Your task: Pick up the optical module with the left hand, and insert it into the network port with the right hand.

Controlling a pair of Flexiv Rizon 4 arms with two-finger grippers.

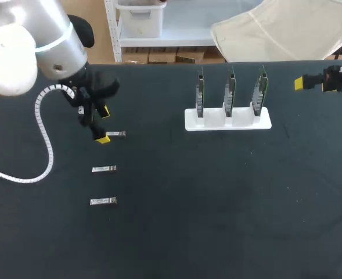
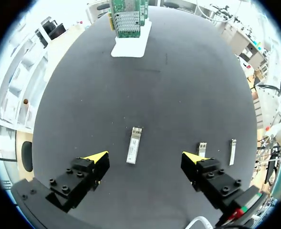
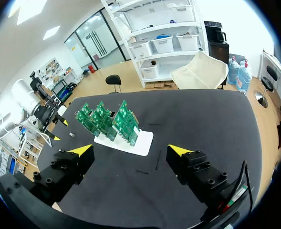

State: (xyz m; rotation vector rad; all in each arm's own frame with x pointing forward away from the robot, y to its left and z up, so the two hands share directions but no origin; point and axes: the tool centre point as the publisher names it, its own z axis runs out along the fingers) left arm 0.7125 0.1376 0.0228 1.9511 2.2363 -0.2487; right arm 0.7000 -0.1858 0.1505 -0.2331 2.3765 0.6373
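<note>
Module: lying flat on the table, not picked up. From my left wrist cam it sits between the left gripper's fingers, closer to one finger than the other but touching neither, its long side pointing ahead.

Left gripper: fingers spread wide and holding nothing. On the wrist cam both yellow tips stand clear of the module. From the head cam it hangs right over the end of that module.

Other modules: two more on the table. On the left wrist cam they're out past one finger, one just beside its tip and one a bit further out. On the head cam they make a column with the first one, middle and last.

Boards: three green ones standing upright in a row, well ahead of the left gripper. Ahead of the right gripper too, a little off to one side.

Stand: white base holding the boards, flat on the table. Its near corner shows between the right gripper's tips on that wrist cam.

Right gripper: parked at the far edge of the table, well apart from stand and modules. Fingers spread wide, nothing between them.

Cable: white coiled line hanging off my left arm and looping down onto the table.
</note>
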